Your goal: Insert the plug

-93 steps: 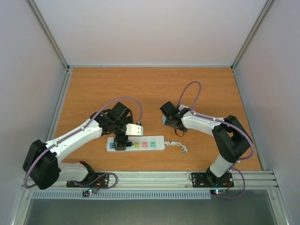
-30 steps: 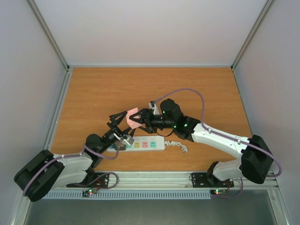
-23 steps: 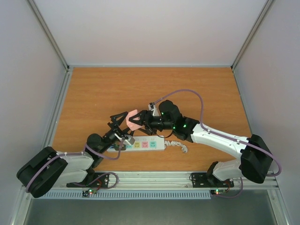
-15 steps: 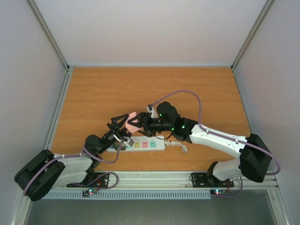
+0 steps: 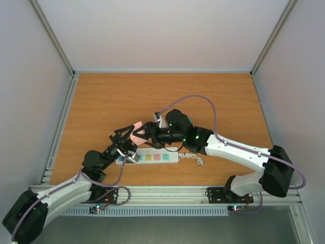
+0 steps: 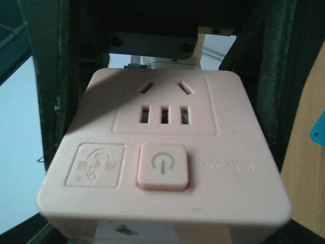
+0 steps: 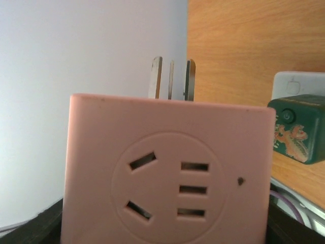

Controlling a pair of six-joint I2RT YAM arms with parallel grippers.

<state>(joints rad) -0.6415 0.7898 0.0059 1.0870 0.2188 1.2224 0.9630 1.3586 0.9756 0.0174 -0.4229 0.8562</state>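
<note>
A pink cube plug [image 5: 137,133] hangs above the table, just behind the left end of the white power strip [image 5: 155,156]. My right gripper [image 5: 145,133] is shut on it from the right. The right wrist view shows its socket face [image 7: 167,173] and the metal prongs [image 7: 171,79] pointing away. My left gripper [image 5: 128,137] comes in from the left. In the left wrist view the plug [image 6: 162,168] fills the space between the dark fingers [image 6: 43,101], which lie against its sides.
A green cube adapter [image 7: 297,129] sits in the power strip [image 7: 299,84]. The strip's coiled white cord [image 5: 195,158] lies at its right end. Metal rails and white walls border the wooden table [image 5: 101,96].
The left gripper's jaws have narrowed from wide open until they lie against the pink plug. The right arm has carried the plug a little to the left, toward it.
</note>
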